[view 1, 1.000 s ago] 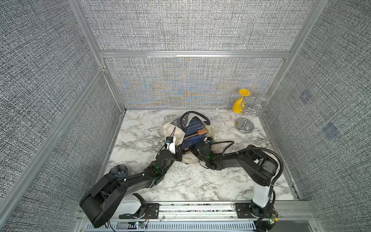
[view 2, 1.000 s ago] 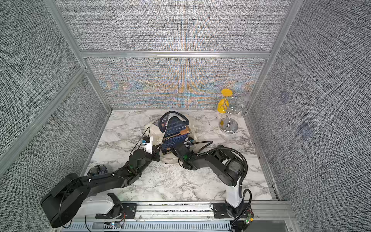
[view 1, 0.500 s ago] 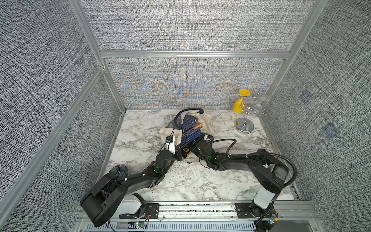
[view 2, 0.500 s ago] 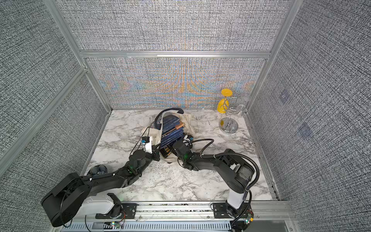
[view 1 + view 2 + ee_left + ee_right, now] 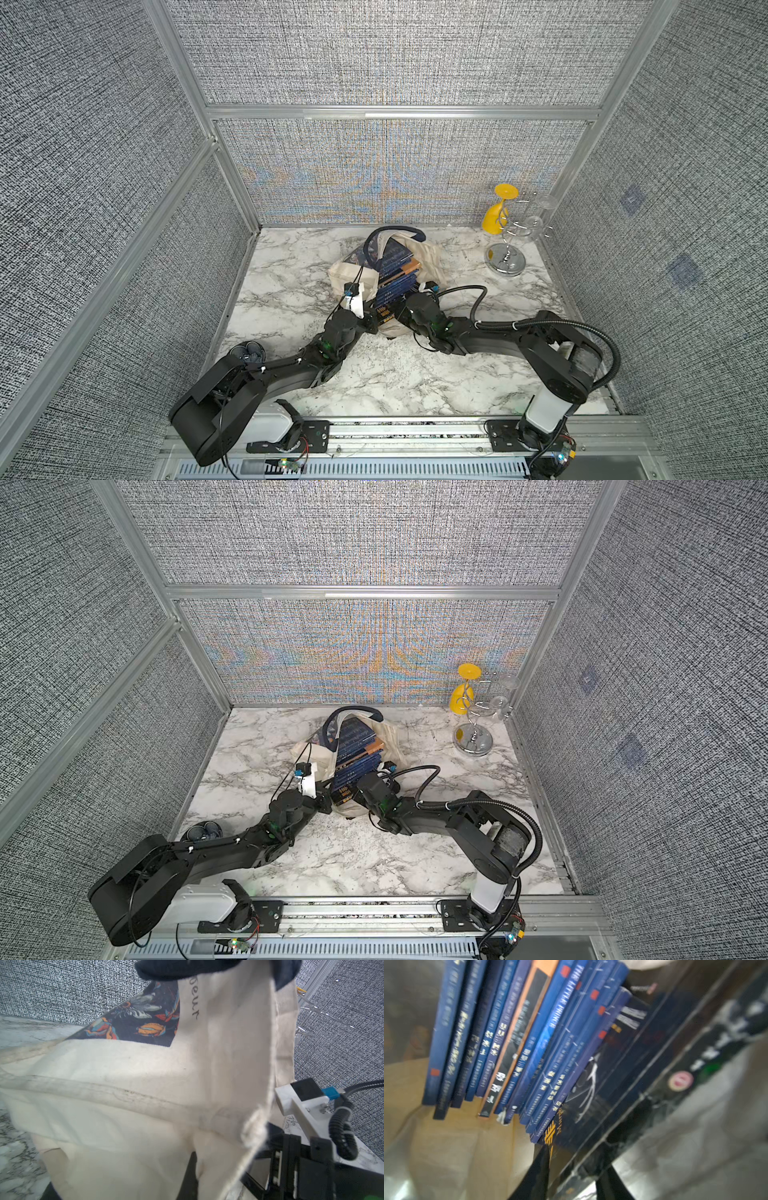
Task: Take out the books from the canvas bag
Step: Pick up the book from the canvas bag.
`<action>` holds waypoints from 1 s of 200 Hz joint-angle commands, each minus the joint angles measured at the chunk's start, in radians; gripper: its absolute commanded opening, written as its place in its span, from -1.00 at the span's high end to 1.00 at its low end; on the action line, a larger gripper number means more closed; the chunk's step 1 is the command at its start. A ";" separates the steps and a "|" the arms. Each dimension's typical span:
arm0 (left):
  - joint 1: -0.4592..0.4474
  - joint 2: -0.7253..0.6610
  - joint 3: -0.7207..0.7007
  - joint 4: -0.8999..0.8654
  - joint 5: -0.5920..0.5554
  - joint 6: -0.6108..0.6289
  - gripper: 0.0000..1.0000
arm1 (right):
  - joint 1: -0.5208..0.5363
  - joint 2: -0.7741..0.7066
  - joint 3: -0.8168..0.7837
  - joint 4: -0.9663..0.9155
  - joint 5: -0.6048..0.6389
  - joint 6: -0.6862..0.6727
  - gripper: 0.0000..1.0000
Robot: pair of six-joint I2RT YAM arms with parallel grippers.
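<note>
Cream canvas bag mouth faces near; navy books now fan further out than a second ago. Left gripper pinches canvas shut. Right gripper jaws apart at nearest book, hold unclear.

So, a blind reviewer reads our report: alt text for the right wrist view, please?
A row of thin navy-blue books leans spine-out inside the cream canvas bag, one edged in orange. The close-up is blurred; most lettering is unreadable.

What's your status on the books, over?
Left gripper shut on canvas bag edge. Right gripper at the books, grip unclear. None out yet. Navy handle arches over stack's far end.
</note>
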 commanded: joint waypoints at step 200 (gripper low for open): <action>0.001 0.018 0.052 -0.132 -0.198 -0.002 1.00 | 0.054 -0.234 -0.067 -0.049 -0.013 -0.179 1.00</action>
